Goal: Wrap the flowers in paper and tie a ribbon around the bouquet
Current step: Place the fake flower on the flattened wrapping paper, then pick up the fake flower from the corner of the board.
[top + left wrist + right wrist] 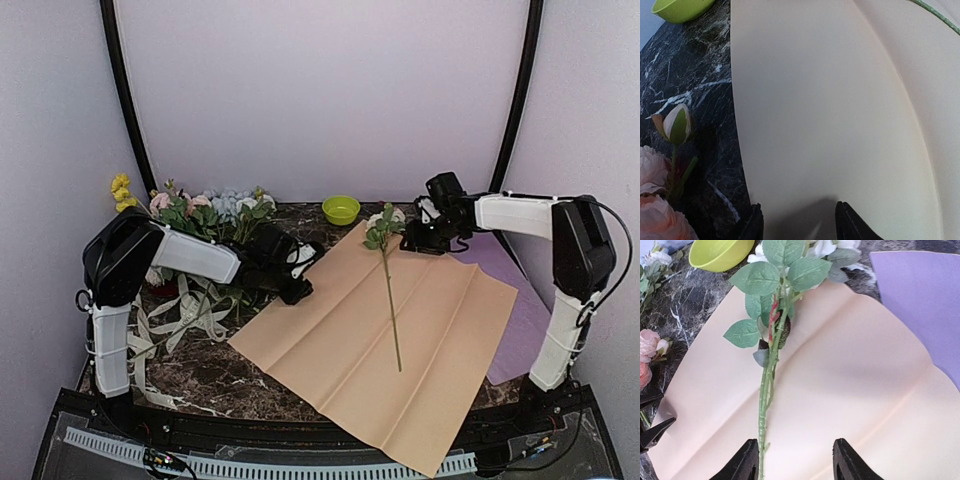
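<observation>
Flower (383,236): we count one spray. It lies on the paper (330,350) with its leafy white head toward the back of the worktop (200,375) and its stem running down the sheet's middle. We count one peach paper sheet, spread flat and creased, its near corner reaching past the worktop's front edge. One purple sheet (525,320) lies partly under its right side, and one green bowl (341,209) stands behind it. The ribbon (175,320) lies in loose loops on the left, too tangled for us to count strands, in front of a pile of blooms (205,205).

Only the overhead view shows the ribbon and both arms. The left wrist view shows a closed bud (677,125) beside the paper's edge. There the left fingers (752,225) stand apart over that edge, gripping nothing. The right wrist view alone shows a red sliver on the stem. The right fingers (742,462) also stand apart, and the stem lies just beside one of them, unclamped.
</observation>
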Controlling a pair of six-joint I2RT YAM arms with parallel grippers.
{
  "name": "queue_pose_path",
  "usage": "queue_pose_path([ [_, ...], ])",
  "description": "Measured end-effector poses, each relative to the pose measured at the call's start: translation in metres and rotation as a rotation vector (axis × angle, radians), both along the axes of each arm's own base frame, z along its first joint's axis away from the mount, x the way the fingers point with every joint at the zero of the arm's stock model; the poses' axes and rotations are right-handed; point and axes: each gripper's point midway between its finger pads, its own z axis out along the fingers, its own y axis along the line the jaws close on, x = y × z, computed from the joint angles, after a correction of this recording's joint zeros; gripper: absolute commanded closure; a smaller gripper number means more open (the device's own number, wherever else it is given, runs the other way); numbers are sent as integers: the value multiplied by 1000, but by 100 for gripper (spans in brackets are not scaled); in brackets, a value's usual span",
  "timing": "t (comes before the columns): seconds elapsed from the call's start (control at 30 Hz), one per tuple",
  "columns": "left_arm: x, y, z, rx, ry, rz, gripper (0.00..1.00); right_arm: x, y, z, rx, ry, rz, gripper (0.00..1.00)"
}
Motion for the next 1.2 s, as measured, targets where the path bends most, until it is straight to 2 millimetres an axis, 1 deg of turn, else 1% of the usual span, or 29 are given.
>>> queue_pose_path([
  [0.03, -1, -1, 1, -11, 5, -5, 45, -9, -6, 5, -7, -10, -9, 51],
  [0.1, -8, -2, 1, -42, 29, -20, 41, -22, -19, 5, -29, -11, -36, 53],
  [0.17, -13, -4, 8, -67, 41, -31, 39, -35, -33, -8, -58, 16, -67, 55],
  [0.2, -14, -6, 15, -86, 38, -38, 37, -41, -39, -19, -75, 40, -82, 55],
  [0.27, -11, -8, 38, -125, 21, -36, 36, -54, -51, -40, -113, 103, -100, 55],
  [0.33, -2, -10, 70, -171, 4, -15, 33, -60, -58, -50, -138, 138, -112, 56],
  [0.37, 3, -8, 84, -190, -6, 4, 31, -61, -59, -50, -138, 140, -113, 56],
  [0.4, 11, -2, 100, -211, -17, 34, 28, -60, -59, -48, -137, 133, -113, 56],
  [0.43, 20, 8, 114, -227, -29, 72, 26, -59, -58, -45, -134, 124, -110, 56],
  [0.47, 30, 27, 128, -240, -40, 131, 25, -58, -58, -41, -130, 114, -110, 56],
  [0.53, 45, 58, 139, -233, -47, 220, 20, -56, -57, -33, -123, 92, -108, 56],
  [0.57, 53, 73, 141, -216, -46, 260, 18, -55, -57, -29, -119, 82, -107, 56],
  [0.6, 60, 90, 138, -191, -33, 304, 16, -54, -56, -26, -116, 74, -105, 56],
  [0.63, 66, 101, 134, -169, -17, 333, 16, -52, -54, -22, -112, 63, -102, 56],
  [0.67, 69, 108, 126, -143, 9, 348, 15, -49, -53, -18, -108, 53, -99, 56],
  [0.73, 71, 108, 106, -101, 64, 338, 15, -46, -52, -15, -104, 40, -96, 56],
  [0.87, 56, 98, 56, -22, 186, 279, 18, -47, -51, -15, -105, 41, -92, 56],
  [0.9, 52, 98, 45, -3, 208, 268, 19, -47, -51, -15, -105, 41, -91, 56],
  [0.97, 48, 96, 31, 27, 235, 251, 22, -48, -52, -17, -107, 45, -90, 56],
  [1.03, 48, 96, 25, 44, 246, 243, 33, -51, -52, -21, -109, 56, -88, 56],
  [1.1, 50, 96, 23, 50, 246, 238, 52, -54, -52, -24, -109, 65, -85, 56],
  [1.2, 51, 95, 23, 52, 242, 231, 77, -55, -51, -25, -105, 71, -82, 56],
])
